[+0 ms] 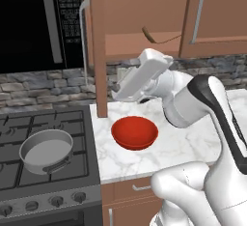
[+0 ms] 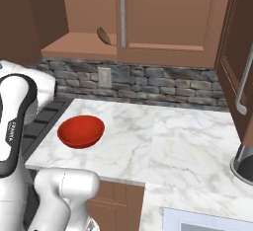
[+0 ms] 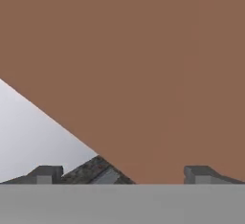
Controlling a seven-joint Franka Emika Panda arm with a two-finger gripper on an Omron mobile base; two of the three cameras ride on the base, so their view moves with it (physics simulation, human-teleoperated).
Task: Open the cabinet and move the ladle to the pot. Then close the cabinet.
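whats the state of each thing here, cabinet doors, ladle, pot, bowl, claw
cabinet: left door swung open, right door shut
ladle: lying on the cabinet shelf, not held
pot: upright on the stove, nothing in it
red bowl: upright on the counter, nothing in it
claw: open, holding nothing, close to the brown cabinet wood

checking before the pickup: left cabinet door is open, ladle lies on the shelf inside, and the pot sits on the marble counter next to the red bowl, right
Not quite: the pot sits on the stove, not the marble counter, as the left base view shows. The rest holds: the cabinet door is open, the ladle lies on its shelf, and the red bowl is on the counter.
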